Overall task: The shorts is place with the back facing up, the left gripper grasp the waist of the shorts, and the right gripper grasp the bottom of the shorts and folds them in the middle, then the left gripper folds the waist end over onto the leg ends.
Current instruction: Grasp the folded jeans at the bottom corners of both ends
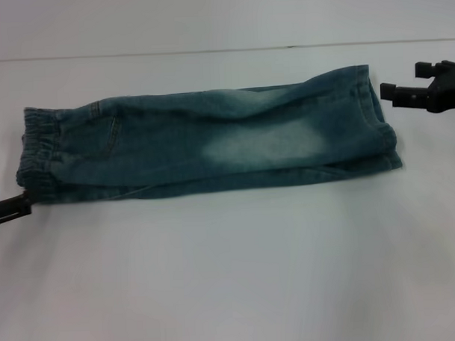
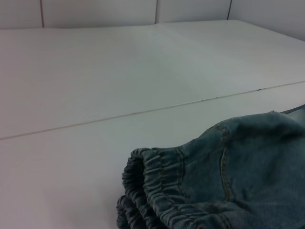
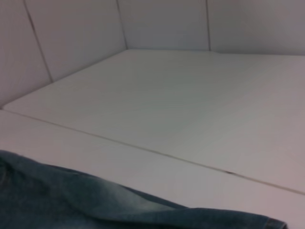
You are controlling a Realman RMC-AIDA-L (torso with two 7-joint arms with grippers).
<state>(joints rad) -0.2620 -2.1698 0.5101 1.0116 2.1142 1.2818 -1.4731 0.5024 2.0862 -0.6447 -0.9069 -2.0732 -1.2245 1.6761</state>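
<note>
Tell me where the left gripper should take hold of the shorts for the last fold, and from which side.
Probably the waist of the shorts, the puckered elastic band at the robot's left end of the shorts, which lie already folded lengthwise. The left gripper sits just off that end's near corner, so coming in from the left edge suits. The doubled band stands up in a thick ridge, giving something to pinch.

Even, soft light is cast overhead; faint shadow is seen under the shorts (image 1: 211, 141). The table (image 1: 231, 275) is slightly washed out, and edges are softly blurred.

Left hand (image 1: 8, 208) low at left edge; right hand (image 1: 404, 94) raised at right.
</note>
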